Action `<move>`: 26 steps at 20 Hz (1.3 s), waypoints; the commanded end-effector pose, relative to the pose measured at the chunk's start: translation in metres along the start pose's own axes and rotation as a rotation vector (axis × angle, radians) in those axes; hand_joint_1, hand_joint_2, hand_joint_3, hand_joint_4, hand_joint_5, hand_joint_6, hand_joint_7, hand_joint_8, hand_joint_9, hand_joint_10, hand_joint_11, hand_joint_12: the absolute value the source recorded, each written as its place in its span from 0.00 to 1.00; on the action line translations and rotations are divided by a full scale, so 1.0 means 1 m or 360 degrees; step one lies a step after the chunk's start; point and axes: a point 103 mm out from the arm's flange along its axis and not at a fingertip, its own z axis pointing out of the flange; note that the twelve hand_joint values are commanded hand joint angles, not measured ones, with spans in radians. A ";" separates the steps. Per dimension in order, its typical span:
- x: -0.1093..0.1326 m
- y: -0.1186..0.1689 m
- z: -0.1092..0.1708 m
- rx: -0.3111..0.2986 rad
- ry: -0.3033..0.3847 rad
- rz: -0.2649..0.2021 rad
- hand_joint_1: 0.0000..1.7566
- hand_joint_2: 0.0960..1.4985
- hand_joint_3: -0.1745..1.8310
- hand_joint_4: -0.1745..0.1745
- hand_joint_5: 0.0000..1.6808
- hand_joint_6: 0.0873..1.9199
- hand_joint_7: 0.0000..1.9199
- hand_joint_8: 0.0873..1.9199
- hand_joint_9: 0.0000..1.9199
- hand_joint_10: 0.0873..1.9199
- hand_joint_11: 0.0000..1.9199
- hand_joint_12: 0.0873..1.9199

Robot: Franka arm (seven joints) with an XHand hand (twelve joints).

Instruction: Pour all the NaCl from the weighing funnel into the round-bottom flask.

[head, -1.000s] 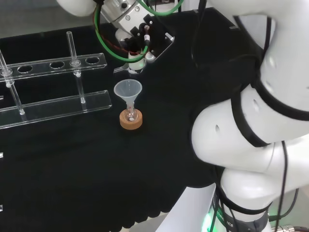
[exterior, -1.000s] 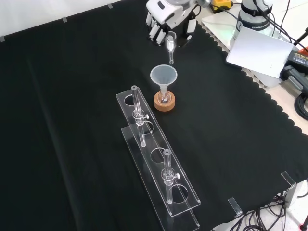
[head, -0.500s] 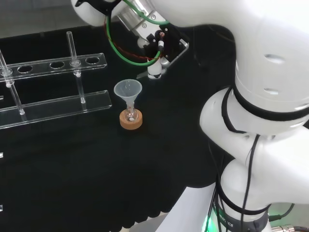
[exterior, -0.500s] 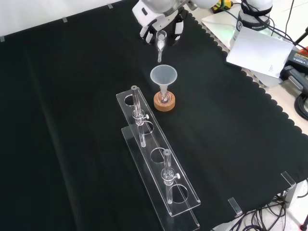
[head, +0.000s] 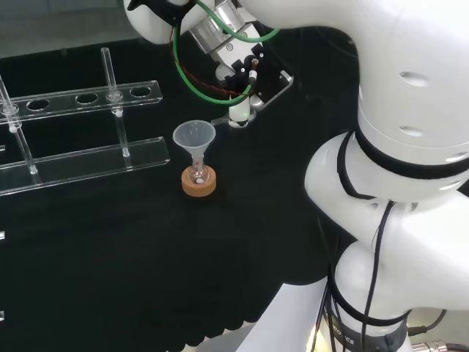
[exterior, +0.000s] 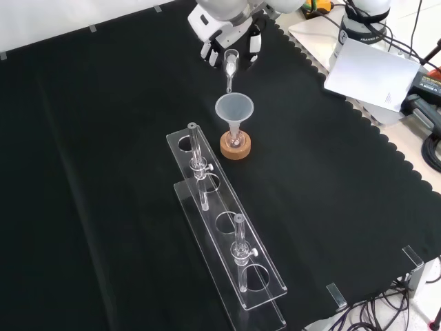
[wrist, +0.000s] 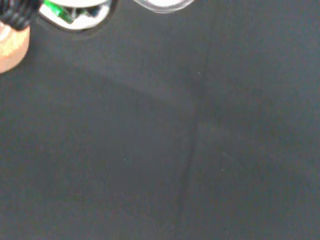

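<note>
Front view: hand [exterior: 222, 24] far up the bench [exterior: 83, 172], fingers [exterior: 209, 47] curled round the weighing funnel [exterior: 230, 63]. Moved closer than a moment ago, thin tip now just above the wide funnel [exterior: 234, 109] in the round-bottom flask [exterior: 236, 141] on its cork ring [exterior: 236, 147]. Lined up for pouring the salt, most likely.

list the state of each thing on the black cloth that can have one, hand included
black and white hand: shut on the clear glass weighing funnel, raised above the cloth
clear glass weighing funnel: held nearly level, spout slightly down, over the plastic funnel's rim
translucent plastic funnel: upright, stem in the flask's neck
small round-bottom flask: upright on its ring
cork ring: flat on the cloth
clear acrylic rack: standing, two glass tubes upright in it
</note>
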 end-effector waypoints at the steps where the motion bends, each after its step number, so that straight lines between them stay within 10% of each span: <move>1: 0.010 -0.004 -0.010 -0.0094 0.0019 -0.0052 0.63 0.41 0.40 1.00 0.74 0.34 0.42 0.31 0.66 0.02 0.55 0.43; 26: 0.022 -0.006 -0.023 -0.0002 -0.0235 -0.0032 0.63 0.41 0.40 1.00 0.75 0.34 0.42 0.31 0.66 0.02 0.55 0.43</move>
